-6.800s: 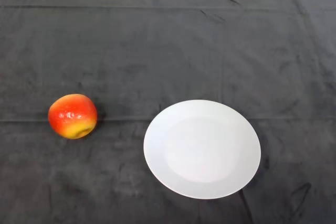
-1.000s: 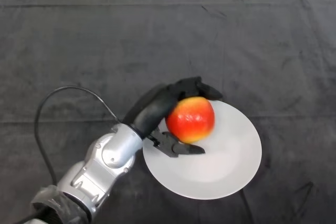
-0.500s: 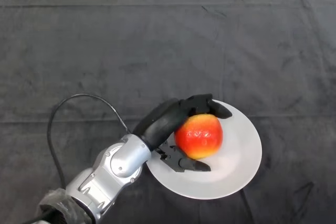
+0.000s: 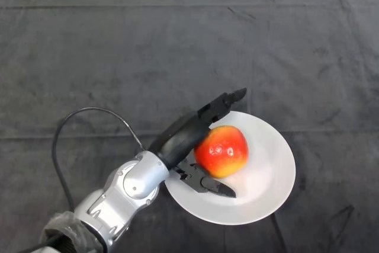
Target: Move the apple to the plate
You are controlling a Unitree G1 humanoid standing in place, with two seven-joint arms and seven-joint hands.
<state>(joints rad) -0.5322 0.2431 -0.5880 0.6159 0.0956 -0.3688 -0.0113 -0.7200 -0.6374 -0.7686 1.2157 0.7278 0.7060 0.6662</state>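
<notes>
A red and yellow apple (image 4: 221, 150) rests on the white plate (image 4: 269, 173), left of the plate's middle. My left hand (image 4: 188, 135) is open beside the apple on its left. Its fingers (image 4: 221, 105) reach out straight past the apple's far side. Its thumb (image 4: 211, 186) lies low over the plate at the apple's near side. The silver-grey arm comes in from the lower left.
The dark cloth (image 4: 177, 45) covers the whole table. A pale strip runs along the far edge at the top of the view.
The fingers that were curled round the apple have straightened and let it go. The apple now sits on the plate, slightly left of where it was held.
</notes>
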